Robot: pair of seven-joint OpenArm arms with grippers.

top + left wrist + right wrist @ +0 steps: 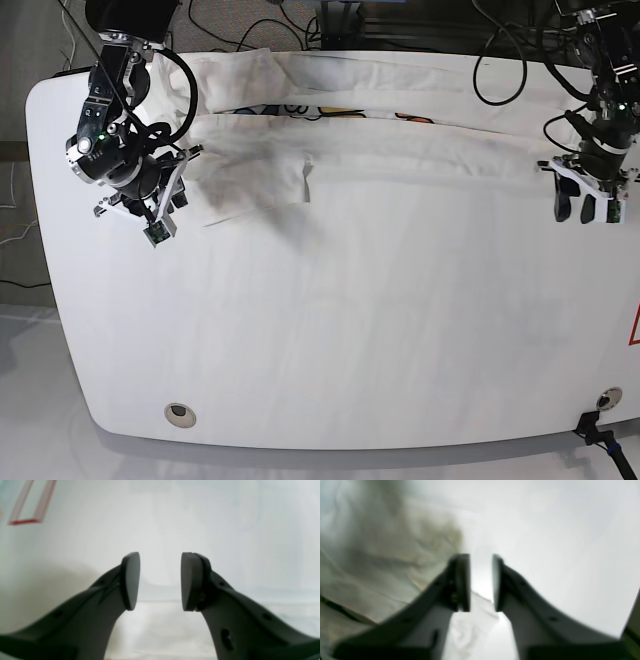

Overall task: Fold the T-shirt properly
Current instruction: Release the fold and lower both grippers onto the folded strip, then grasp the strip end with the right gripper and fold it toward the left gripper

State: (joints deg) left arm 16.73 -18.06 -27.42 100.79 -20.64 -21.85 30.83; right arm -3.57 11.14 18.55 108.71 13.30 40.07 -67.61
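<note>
The T-shirt (400, 150) lies folded in a long band across the far side of the white table (350, 330), plain white side up. A strip of its colourful print (300, 110) shows near the back. My right gripper (162, 212) hovers at the shirt's left end. In the right wrist view this gripper (481, 582) is open with a narrow gap, wrinkled shirt cloth (382, 555) lies to its left, and nothing is held. My left gripper (590, 208) is at the shirt's right end. In the left wrist view it (160, 580) is open and empty.
A red tape mark (635, 325) sits at the table's right edge and shows in the left wrist view (25, 521). A round grommet (180, 412) is near the front left. Cables (500, 60) hang behind the table.
</note>
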